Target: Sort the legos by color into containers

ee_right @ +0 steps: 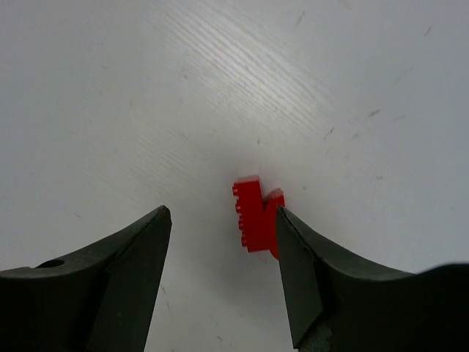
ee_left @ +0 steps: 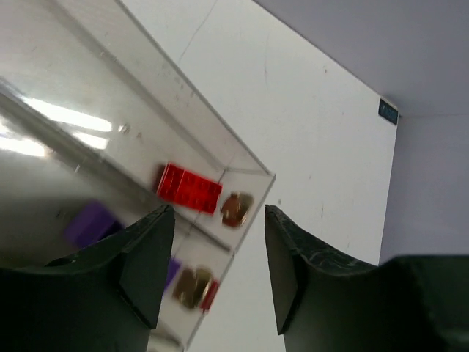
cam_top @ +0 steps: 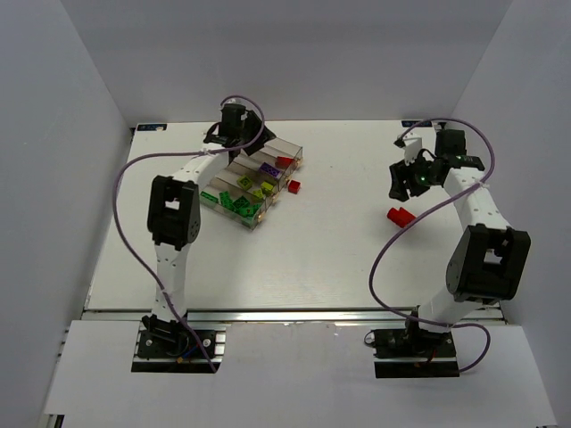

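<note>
A red brick (ee_right: 255, 216) lies on the white table (ee_right: 146, 88) well below the fingers of the right gripper (ee_right: 220, 213), its studs facing the left-hand finger. It only looks close against the right-hand finger, and the two do not touch. That gripper is spread wide and has hold of nothing.

A second red brick (ee_left: 189, 188) rests in the end bin of the clear stepped tray (ee_left: 168, 95), just ahead of the left gripper (ee_left: 216, 213) and nearer its left-hand finger. This gripper too is spread wide and empty, and it hangs over the tray's corner.

From above we see the next bins, each nearer the arm's base, holding purple bricks (cam_top: 266, 168), then lime-yellow bricks (cam_top: 252, 187), then green bricks (cam_top: 234, 204). A third red brick (cam_top: 293, 186) lies on the table just beside the tray, on the side towards the right arm.

The tabletop is matte white with faint scuffs and fine lines. Plain pale walls (cam_top: 303, 53) close it in on three sides. Purple cables (cam_top: 134, 241) loop along both arms.

A small dark label (ee_left: 388, 111) sits on the table's edge beyond the left gripper. Its writing is too small for us to read.
</note>
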`<action>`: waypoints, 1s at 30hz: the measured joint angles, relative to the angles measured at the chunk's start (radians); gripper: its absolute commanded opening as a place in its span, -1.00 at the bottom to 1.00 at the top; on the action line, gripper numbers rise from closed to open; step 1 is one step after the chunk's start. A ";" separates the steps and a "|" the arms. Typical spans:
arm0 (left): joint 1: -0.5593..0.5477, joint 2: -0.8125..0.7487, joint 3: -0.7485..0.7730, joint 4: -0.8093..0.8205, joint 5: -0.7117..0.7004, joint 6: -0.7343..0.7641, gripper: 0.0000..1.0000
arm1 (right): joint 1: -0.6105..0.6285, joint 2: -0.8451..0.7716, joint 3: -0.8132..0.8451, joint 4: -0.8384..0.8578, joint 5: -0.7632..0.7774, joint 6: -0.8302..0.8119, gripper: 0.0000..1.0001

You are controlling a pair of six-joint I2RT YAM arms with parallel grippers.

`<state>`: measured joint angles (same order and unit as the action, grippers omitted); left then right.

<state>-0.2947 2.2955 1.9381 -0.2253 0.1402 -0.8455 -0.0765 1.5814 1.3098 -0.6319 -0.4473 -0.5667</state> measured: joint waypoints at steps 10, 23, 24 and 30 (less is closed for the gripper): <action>0.042 -0.713 -0.631 0.116 -0.061 0.091 0.45 | -0.066 0.089 0.030 -0.217 0.069 -0.184 0.59; 0.048 -1.150 -1.165 0.156 -0.015 0.005 0.82 | -0.087 0.144 -0.045 -0.147 0.100 -0.339 0.79; 0.048 -1.173 -1.182 0.163 -0.013 -0.009 0.83 | -0.087 0.160 -0.045 -0.127 0.102 -0.339 0.79; 0.051 -1.231 -1.276 0.266 0.010 -0.105 0.88 | -0.087 0.248 -0.045 -0.061 0.105 -0.341 0.48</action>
<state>-0.2440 1.0649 0.6621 0.0406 0.1505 -0.9501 -0.1635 1.8294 1.2648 -0.6933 -0.3428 -0.9073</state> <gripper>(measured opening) 0.933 0.782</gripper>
